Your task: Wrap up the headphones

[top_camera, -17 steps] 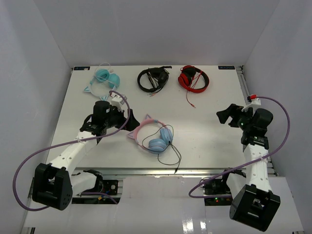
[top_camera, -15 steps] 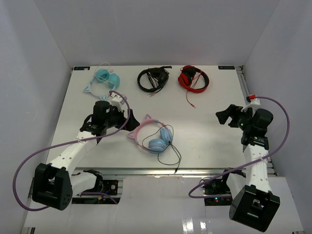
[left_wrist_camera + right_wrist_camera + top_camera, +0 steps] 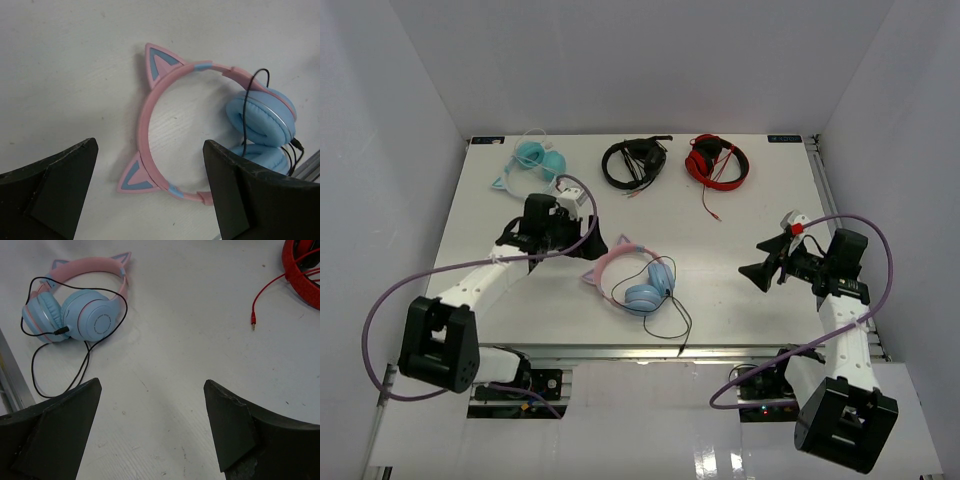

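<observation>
The headphones (image 3: 638, 282) lie flat near the table's front edge, with a pink cat-ear headband (image 3: 145, 120) and light blue earcups (image 3: 95, 320). Their thin black cable (image 3: 85, 360) loops loosely over the earcups and trails toward the front edge. My left gripper (image 3: 593, 246) hovers open just left of the headband, and in its wrist view the left gripper (image 3: 150, 144) frames one ear and the band. Well to the right of the headphones, my right gripper (image 3: 763, 268) is open and points toward them. The right gripper (image 3: 152, 382) has only bare table between its fingers.
Along the back of the table lie teal cat-ear headphones (image 3: 532, 160), black headphones (image 3: 633, 162) and red headphones (image 3: 717, 160), whose red cable plug (image 3: 253, 325) lies loose on the table. A metal rail (image 3: 650, 352) runs along the front edge close to the cable.
My right gripper has swung left and nearer, toward the headphones. The left arm has shifted slightly back and right, with its gripper still beside the headband. The headphones have not moved.
</observation>
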